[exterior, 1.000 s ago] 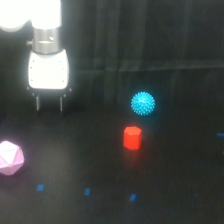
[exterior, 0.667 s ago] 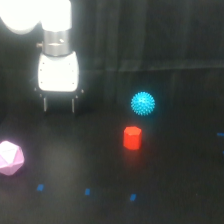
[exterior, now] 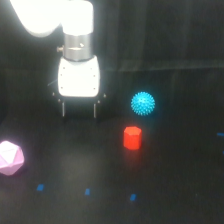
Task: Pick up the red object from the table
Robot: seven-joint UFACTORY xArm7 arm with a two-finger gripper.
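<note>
Red object [exterior: 132, 137] on the table [exterior: 175, 190], just beyond the spread-fingered, empty tool [exterior: 79, 112], toward the exterior view's right.

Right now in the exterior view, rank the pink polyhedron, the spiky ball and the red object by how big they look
1. Pink polyhedron, largest, though cut by the frame edge and possibly nearer the camera.
2. Spiky ball.
3. Red object, only slightly smaller than the ball, so that order is close.
</note>
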